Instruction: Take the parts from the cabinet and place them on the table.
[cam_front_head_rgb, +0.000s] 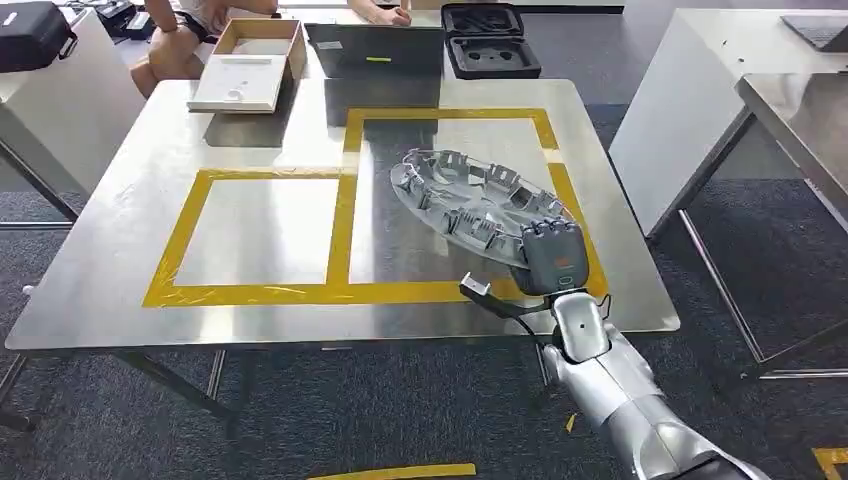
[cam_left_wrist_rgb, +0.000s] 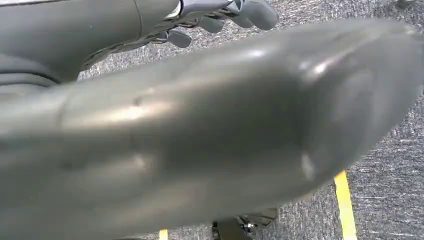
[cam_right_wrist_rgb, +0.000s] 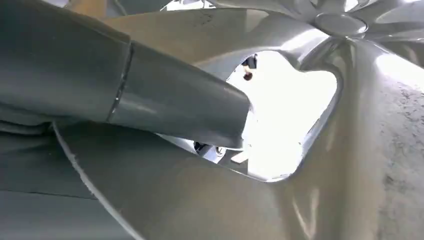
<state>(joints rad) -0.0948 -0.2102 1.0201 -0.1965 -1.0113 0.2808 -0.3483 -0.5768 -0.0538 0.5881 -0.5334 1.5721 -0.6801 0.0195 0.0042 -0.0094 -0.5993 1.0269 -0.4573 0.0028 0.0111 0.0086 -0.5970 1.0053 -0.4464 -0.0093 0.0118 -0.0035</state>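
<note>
A silver wheel-cover part (cam_front_head_rgb: 465, 195) with ribbed clips on its upturned inner face lies inside the right yellow-taped square (cam_front_head_rgb: 450, 115) of the steel table (cam_front_head_rgb: 120, 230). My right hand (cam_front_head_rgb: 552, 255) grips the part's near right rim, close to the table's front edge. In the right wrist view my thick grey thumb (cam_right_wrist_rgb: 175, 100) presses across the part's shiny spokes (cam_right_wrist_rgb: 360, 130) beside a cut-out. My left hand (cam_left_wrist_rgb: 225, 15) hangs over grey carpet, its fingers loosely apart with nothing in them.
The left taped square (cam_front_head_rgb: 265, 230) is bare. An open cardboard box (cam_front_head_rgb: 250, 65), a laptop (cam_front_head_rgb: 375, 48) and a black foam case (cam_front_head_rgb: 490, 40) stand at the far edge, where people sit. White tables (cam_front_head_rgb: 700, 90) stand to the right.
</note>
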